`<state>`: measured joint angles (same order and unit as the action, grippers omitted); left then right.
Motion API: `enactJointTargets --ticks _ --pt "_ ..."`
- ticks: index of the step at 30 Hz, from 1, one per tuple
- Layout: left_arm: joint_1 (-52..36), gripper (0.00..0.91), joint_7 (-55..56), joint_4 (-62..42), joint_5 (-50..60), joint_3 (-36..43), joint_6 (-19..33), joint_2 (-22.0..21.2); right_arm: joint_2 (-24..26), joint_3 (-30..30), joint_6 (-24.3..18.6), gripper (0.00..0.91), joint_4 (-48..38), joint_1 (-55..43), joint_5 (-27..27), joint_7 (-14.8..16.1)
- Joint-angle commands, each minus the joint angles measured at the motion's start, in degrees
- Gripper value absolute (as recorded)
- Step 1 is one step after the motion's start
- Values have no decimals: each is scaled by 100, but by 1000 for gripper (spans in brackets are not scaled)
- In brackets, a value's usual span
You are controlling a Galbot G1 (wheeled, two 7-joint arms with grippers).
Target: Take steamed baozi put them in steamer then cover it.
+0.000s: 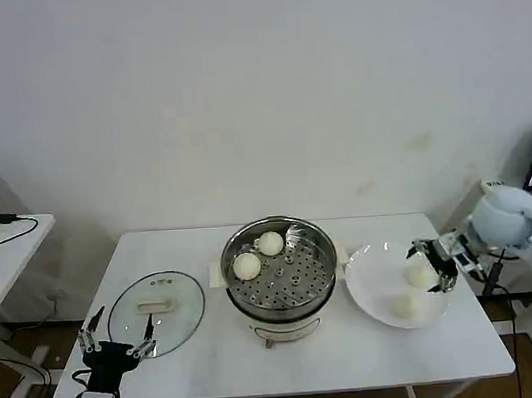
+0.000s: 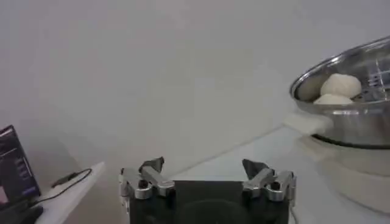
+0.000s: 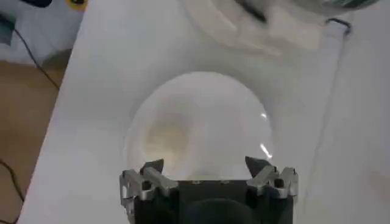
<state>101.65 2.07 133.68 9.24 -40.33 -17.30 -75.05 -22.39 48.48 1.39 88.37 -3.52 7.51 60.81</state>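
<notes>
In the head view, the steamer (image 1: 280,271) is standing at the middle of the white desk (image 1: 188,248), with two steamed baozi (image 1: 258,254) lying on its perforated tray toward the far left side. The cover (image 1: 155,300) is lying flat on the desk to the steamer's left. The left gripper (image 1: 118,336) is hanging at the desk's near left corner, just beside the cover's near rim, its fingers spread apart. To the steamer's right a white plate (image 1: 373,287) is carrying two more baozi (image 1: 406,305). The right gripper (image 1: 433,263) is hovering over the plate's far right part, right at the farther bun; its fingers are not touching that bun.

In the left wrist view, the left gripper (image 2: 207,176) is holding its fingers apart around nothing, with the steamer (image 2: 347,115) and its two buns (image 2: 339,89) off to one side.

In the right wrist view, the right gripper (image 3: 208,176) is hanging over the plate (image 3: 201,103), fingers apart with nothing between them.
</notes>
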Motion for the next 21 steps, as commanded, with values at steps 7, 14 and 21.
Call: enactJointTargets --ticks 7,14,21 --pt "22 907 -5 -34 40 -23 -5 -66 -483 -1327 -165 907 -715 1634 678 93" --pt "26 907 -10 -53 48 -82 -8 -66 -736 -1170 93 907 -895 1516 572 129" --pt "8 907 -13 -83 47 -90 -6 -61 -829 -1060 382 907 -954 1516 584 82"
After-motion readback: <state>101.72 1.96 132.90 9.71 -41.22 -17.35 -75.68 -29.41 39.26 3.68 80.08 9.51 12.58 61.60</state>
